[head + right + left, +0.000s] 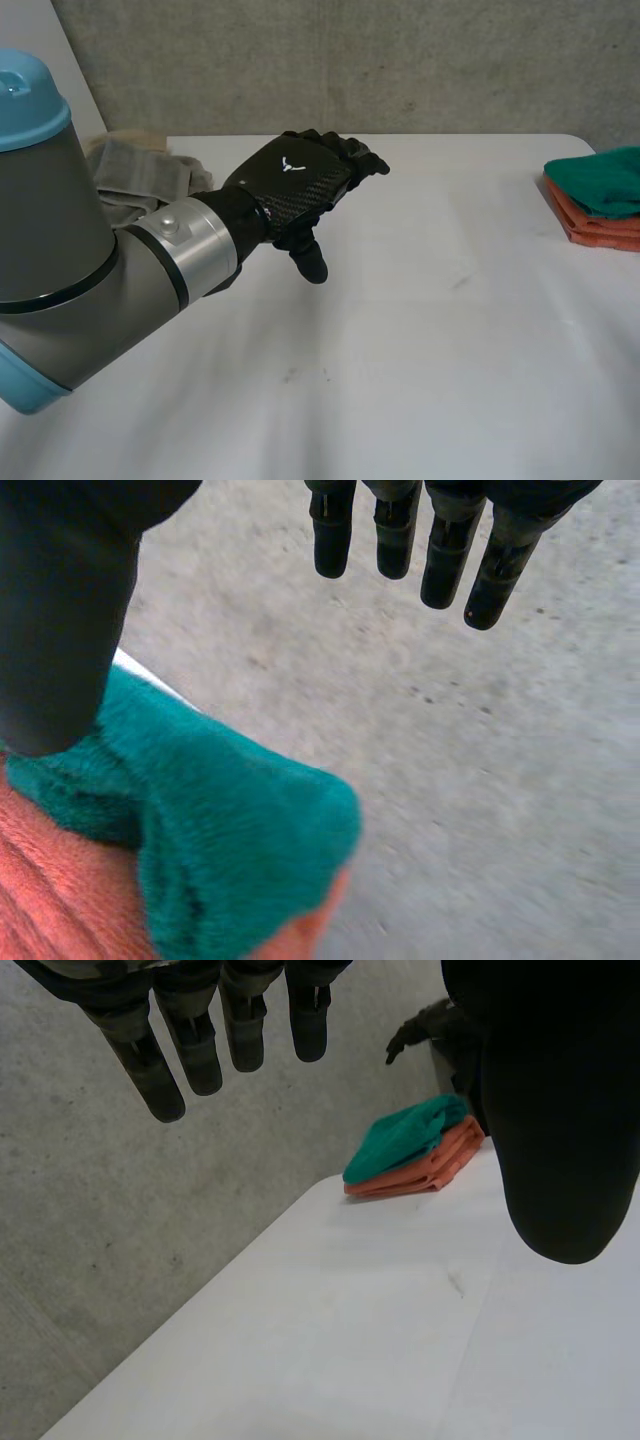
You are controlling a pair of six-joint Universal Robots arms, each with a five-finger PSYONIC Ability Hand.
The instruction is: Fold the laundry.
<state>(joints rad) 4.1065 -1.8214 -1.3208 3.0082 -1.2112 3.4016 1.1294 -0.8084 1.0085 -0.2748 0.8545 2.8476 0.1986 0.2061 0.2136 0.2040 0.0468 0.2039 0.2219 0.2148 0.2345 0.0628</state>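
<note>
Loosely straight fingers [160, 1078] of left hand [290, 185], nothing held, above white table [420, 350]. Same for right hand [60, 610], empty, over green towel [230, 850] folded atop orange towel [598, 230] at table's right edge, long axis roughly along far edge. Crumpled beige cloth [130, 168] far left.

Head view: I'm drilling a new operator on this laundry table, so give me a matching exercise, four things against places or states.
1 green cloth
2 orange cloth
3 beige cloth
4 left hand

a underneath, at the table's right edge
b on top, at that edge
c open, over the table
d heap at the far left

Pairs: 1-b, 2-a, 3-d, 4-c.
</note>
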